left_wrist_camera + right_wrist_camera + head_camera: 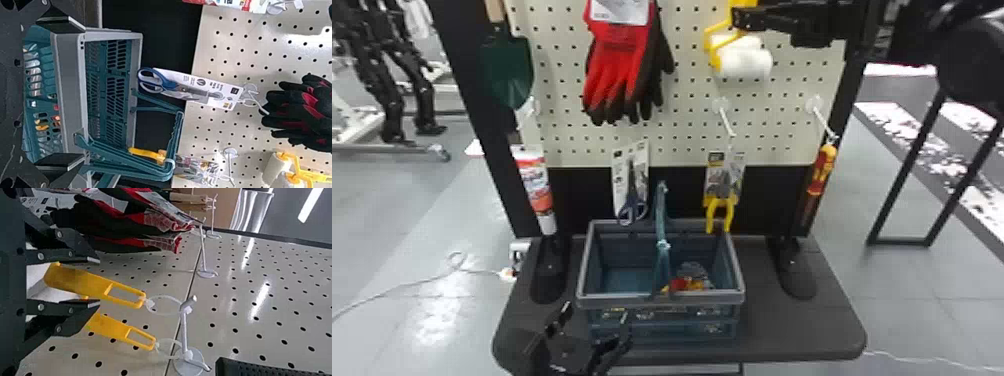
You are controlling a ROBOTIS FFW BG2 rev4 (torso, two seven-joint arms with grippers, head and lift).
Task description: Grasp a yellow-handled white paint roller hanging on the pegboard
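Yellow plastic sits right in the gap. The handle (74,282) of the paint roller (744,61) lies between the two black fingers (66,252) of the right gripper (96,282), up at the top right of the pegboard (682,125). The jaws are drawn in narrow around the handle. It looks to rest against one finger while a sliver of board shows on the other side, so I'd call it bracketed, not clamped yet.

The long axis is the thing to watch. The handle runs nearly along the fingers, slanting a little across the gap. Its looped end points away from the palm and is tied by a thin ring to a white hook (184,313). In the head view the white sleeve shows just under the arm.

A second yellow handle (117,331) hangs from the same hook, just outside the jaws and close beside one finger. Squeeze straight and it should be left out of the pinch — drift sideways and it could get nudged.

The right arm is plainly the nearer one. The left gripper (78,92) sits low over the table (807,325) with its jaws wide, facing the grey-and-teal basket (659,297) — well apart from the roller.
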